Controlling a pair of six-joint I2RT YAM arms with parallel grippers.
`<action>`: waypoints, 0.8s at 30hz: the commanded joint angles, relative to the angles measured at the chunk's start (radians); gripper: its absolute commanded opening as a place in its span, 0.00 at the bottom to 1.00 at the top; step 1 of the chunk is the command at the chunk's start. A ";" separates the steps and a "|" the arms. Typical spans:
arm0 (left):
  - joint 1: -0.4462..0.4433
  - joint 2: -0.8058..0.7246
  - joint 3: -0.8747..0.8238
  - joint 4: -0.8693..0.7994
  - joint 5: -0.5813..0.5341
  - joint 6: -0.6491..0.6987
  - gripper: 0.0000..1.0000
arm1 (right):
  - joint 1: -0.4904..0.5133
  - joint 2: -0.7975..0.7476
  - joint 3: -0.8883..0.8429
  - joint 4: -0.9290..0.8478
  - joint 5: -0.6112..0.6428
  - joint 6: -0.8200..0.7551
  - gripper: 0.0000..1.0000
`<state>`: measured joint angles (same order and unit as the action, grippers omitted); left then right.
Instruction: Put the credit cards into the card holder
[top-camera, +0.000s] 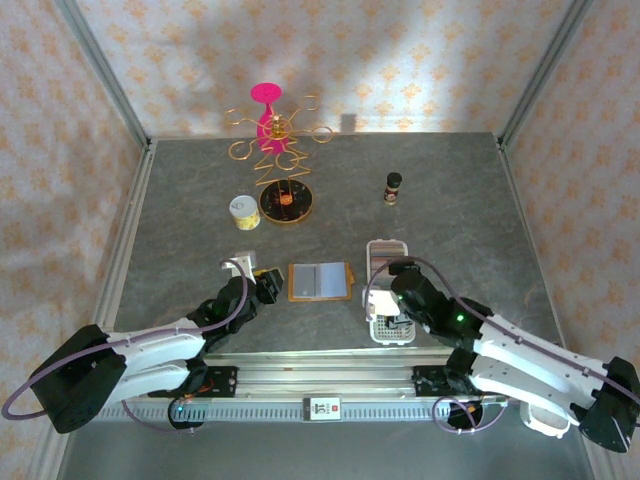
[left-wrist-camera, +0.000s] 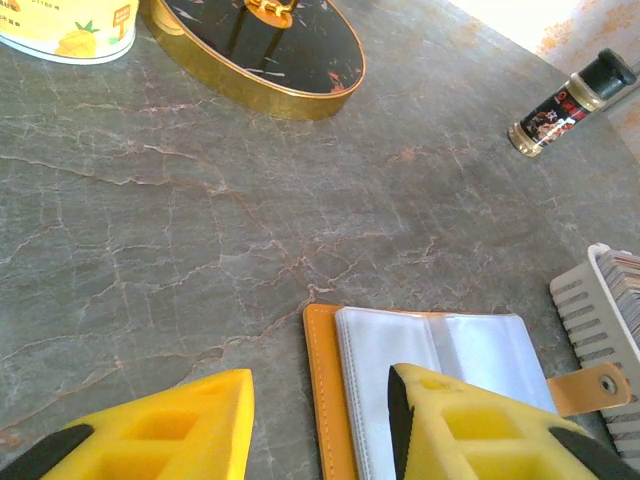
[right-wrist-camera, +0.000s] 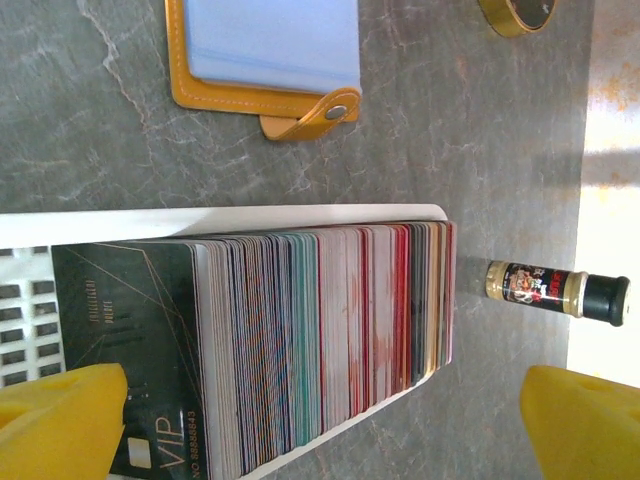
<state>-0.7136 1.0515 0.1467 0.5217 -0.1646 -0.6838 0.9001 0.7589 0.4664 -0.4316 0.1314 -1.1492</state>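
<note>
Two grippers, both empty. Left gripper (left-wrist-camera: 320, 400) sits low at the left end of the card holder (left-wrist-camera: 440, 350), jaws partly spread, both fingers just left of that end. Right gripper (right-wrist-camera: 322, 410) stands wide open, straddling the credit cards (right-wrist-camera: 330, 320), which are packed on edge in a white tray (right-wrist-camera: 200, 215) just right of the card holder. Card holder lies open and flat, long axis left to right, tab toward the tray.

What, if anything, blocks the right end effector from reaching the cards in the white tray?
Likely nothing, so yes: the right end effector hangs open over the cards, which stand on edge in the tray with their top edges bare. The bottle sits off to the side.
</note>
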 joint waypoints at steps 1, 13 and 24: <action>0.002 0.004 -0.011 0.027 -0.004 0.003 0.41 | -0.014 0.029 -0.037 0.062 0.017 -0.064 1.00; 0.002 0.015 -0.010 0.030 -0.001 0.004 0.41 | -0.041 0.138 -0.073 0.144 0.027 -0.083 1.00; 0.002 0.028 -0.002 0.026 0.007 0.004 0.41 | -0.046 0.192 -0.066 0.167 0.047 -0.083 0.99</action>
<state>-0.7136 1.0760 0.1467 0.5301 -0.1608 -0.6834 0.8627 0.9436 0.4000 -0.2810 0.1410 -1.2259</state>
